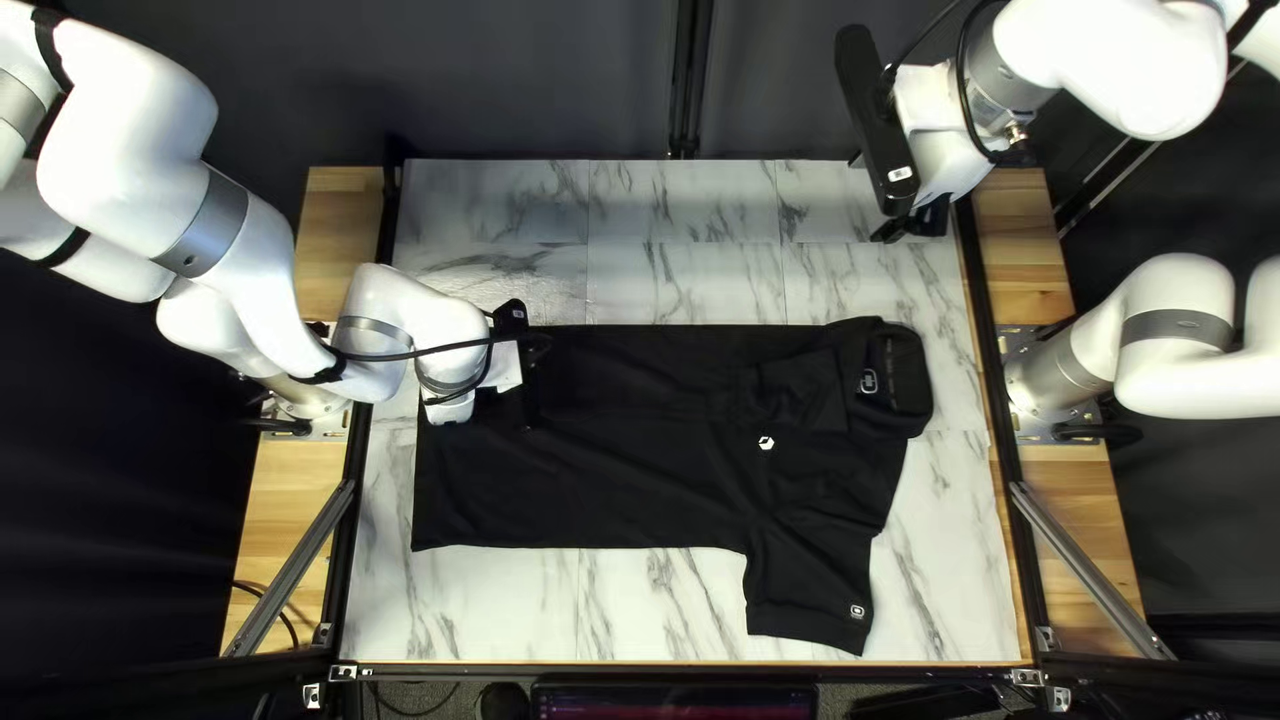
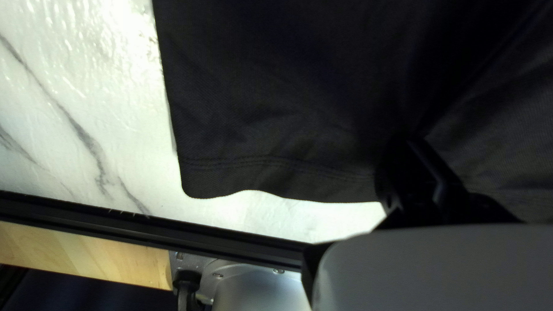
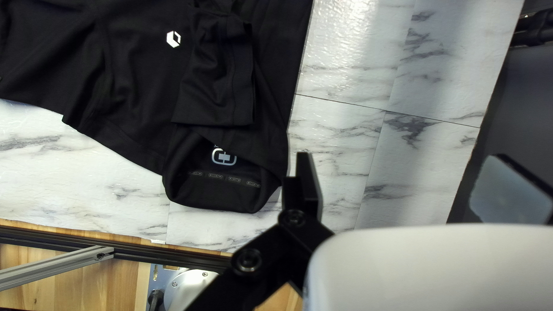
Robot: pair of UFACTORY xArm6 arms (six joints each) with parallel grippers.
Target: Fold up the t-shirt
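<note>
T-shirt (image 1: 640,460) spreads black and creased, one sleeve (image 1: 800,391) folded inward, left hand (image 1: 531,416) pinching its hem (image 2: 276,179), right hand (image 1: 915,227) wide.

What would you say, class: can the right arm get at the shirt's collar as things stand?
Probably yes: its open fingers hang near the collar, nothing covers that, and the left arm is away at the hem.

Comprised a left arm (image 1: 127,140) and a right arm (image 1: 1120,60), both with smooth, rounded white segments and grey bands (image 1: 204,224) at joints. Bore black straps (image 1: 64,250) and a black cable (image 1: 414,354) on the left; showed a long black housing (image 1: 874,120) with a small white label (image 1: 900,175) on the right. Included a black right pincer (image 1: 915,227) with round screws (image 3: 249,261).
</note>
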